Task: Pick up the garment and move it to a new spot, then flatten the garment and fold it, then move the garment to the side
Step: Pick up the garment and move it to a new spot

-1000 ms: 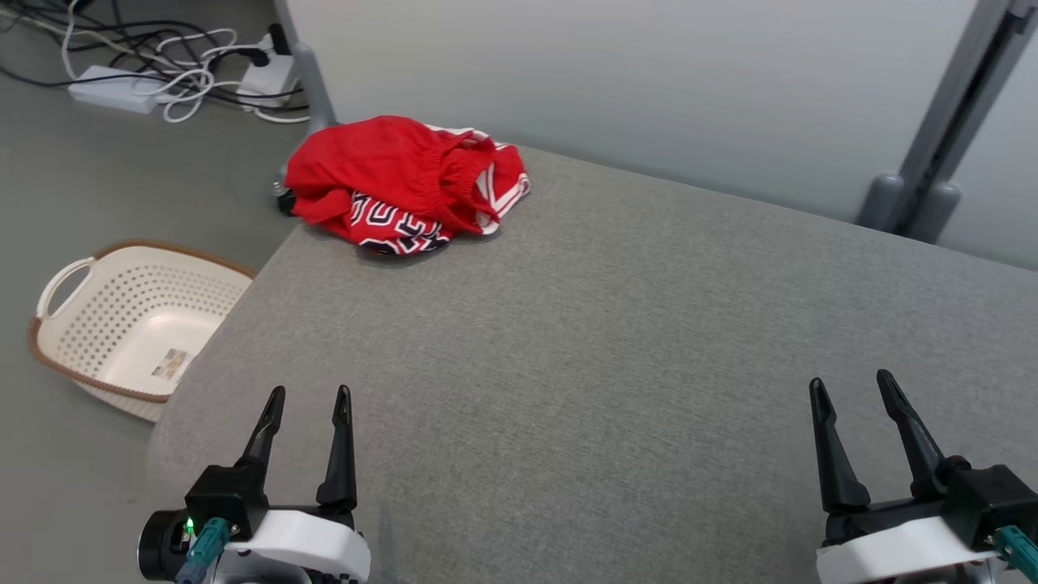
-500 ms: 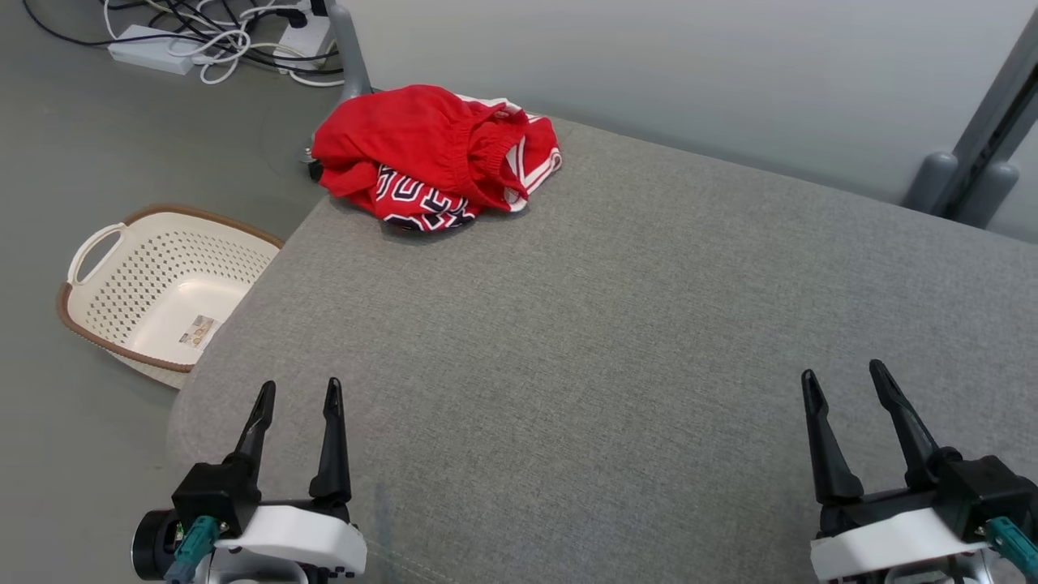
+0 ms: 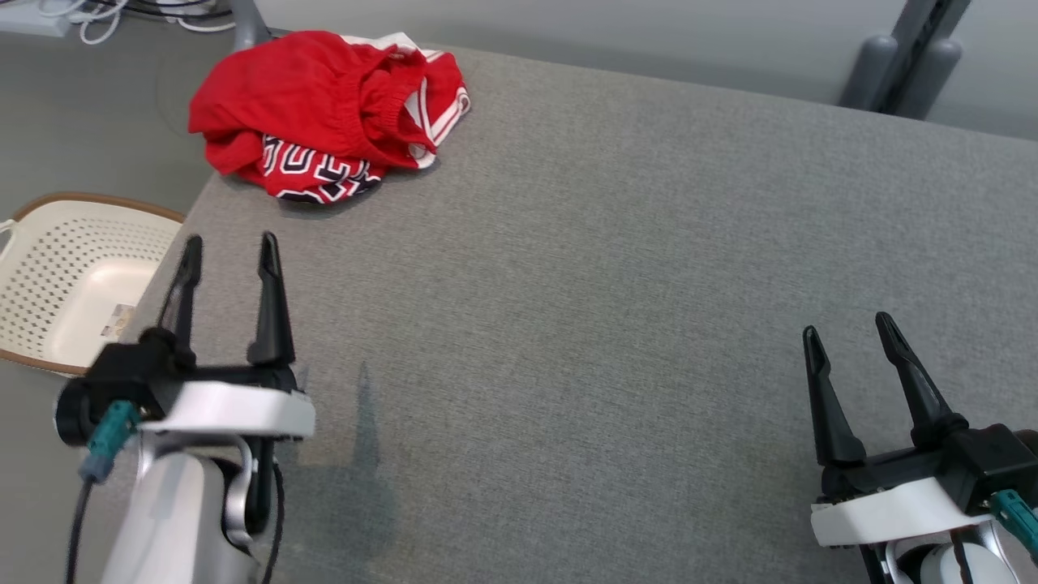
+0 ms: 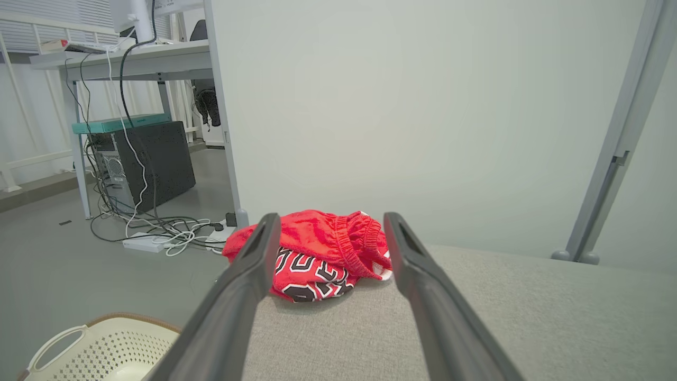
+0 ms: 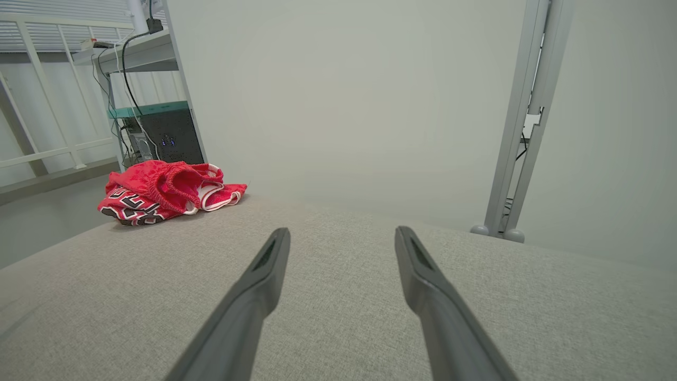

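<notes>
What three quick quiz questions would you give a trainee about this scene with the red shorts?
1. True or false: the left claw is closed on the red garment.
2. Where on the grey surface does the garment lie? A: near right corner. B: far left corner. C: dead centre.
3. Fill in: on the floor, left of the surface, stands a cream perforated ____.
Key: 1 false, it is open and empty, like the right claw; 2 B; 3 basket.
</notes>
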